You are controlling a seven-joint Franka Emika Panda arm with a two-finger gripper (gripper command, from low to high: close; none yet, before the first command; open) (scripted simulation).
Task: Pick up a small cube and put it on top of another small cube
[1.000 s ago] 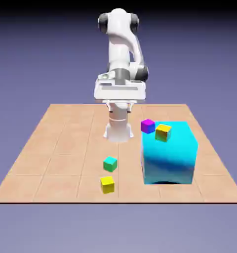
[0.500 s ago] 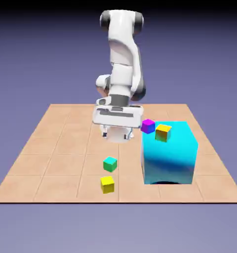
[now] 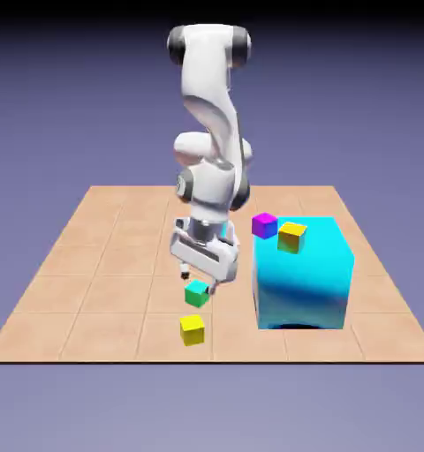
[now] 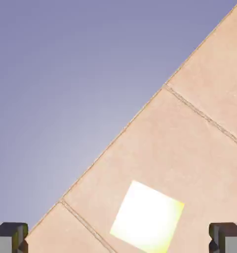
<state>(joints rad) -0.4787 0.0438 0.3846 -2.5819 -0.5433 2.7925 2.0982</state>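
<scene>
The lemon-yellow cube is lying closest, near the table's front edge, left of that edge's middle in the exterior view. Just behind it, the green-teal cube is sitting further from the edge. The jaws are hanging above and behind these two, standing wide and holding nothing. Farther toward the exterior view's right-hand edge, the cyan block is standing well aside.

The reach for the lemon-yellow cube is probably the step in hand. In the hand view the cube is showing off-centre, its sides running askew to the jaws, so doing this well is meaning centring over it, squaring the wrist to two opposite faces, then lowering straight, keeping the fingers off its green-teal neighbour.
</scene>
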